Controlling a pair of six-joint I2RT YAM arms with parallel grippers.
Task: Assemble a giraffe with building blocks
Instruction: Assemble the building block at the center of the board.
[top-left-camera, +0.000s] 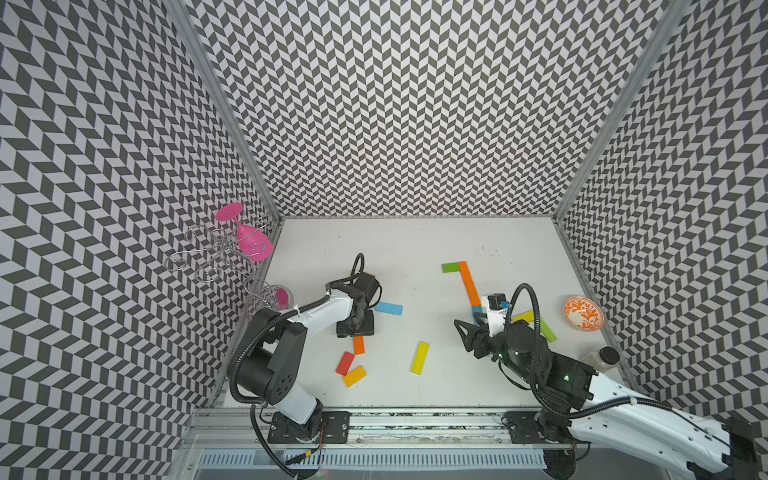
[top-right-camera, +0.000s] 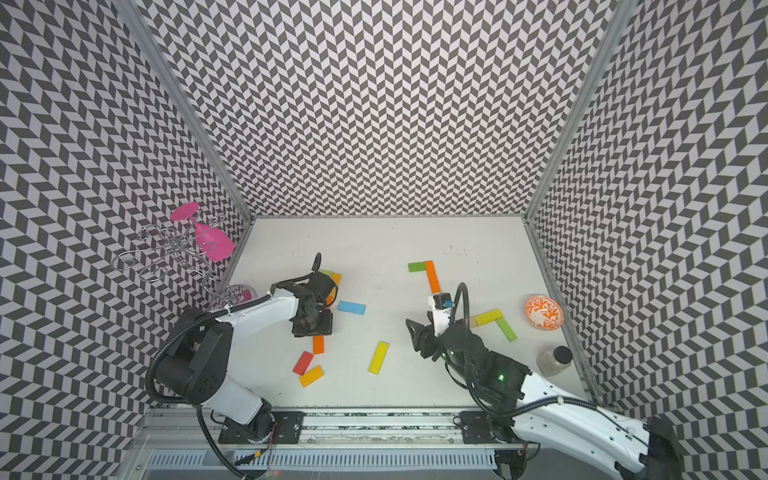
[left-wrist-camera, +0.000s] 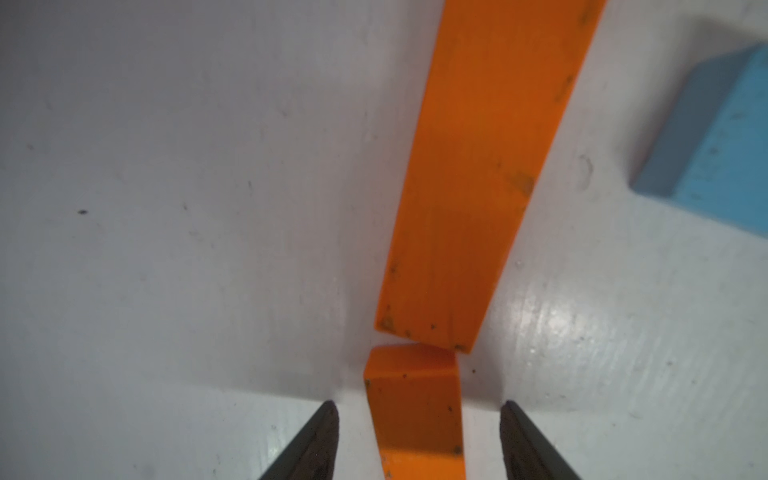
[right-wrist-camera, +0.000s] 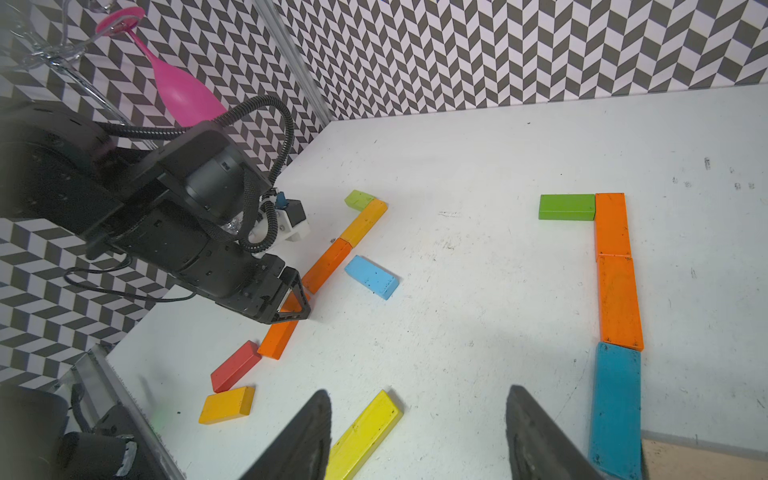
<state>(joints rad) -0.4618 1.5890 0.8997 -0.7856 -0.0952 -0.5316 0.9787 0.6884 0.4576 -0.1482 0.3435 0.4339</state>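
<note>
within chevron walls (top-left-camera: 415, 104), scuffed white table (top-left-camera: 415, 249); left gripper (left-wrist-camera: 417, 409), right gripper (right-wrist-camera: 419, 390) both released.

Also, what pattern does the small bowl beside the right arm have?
Orange leafy swirls on white; the bowl shows best in a top view.

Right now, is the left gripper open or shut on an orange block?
Open. In the left wrist view the fingertips of the left gripper flank an orange block with bare table showing on each side.
</note>
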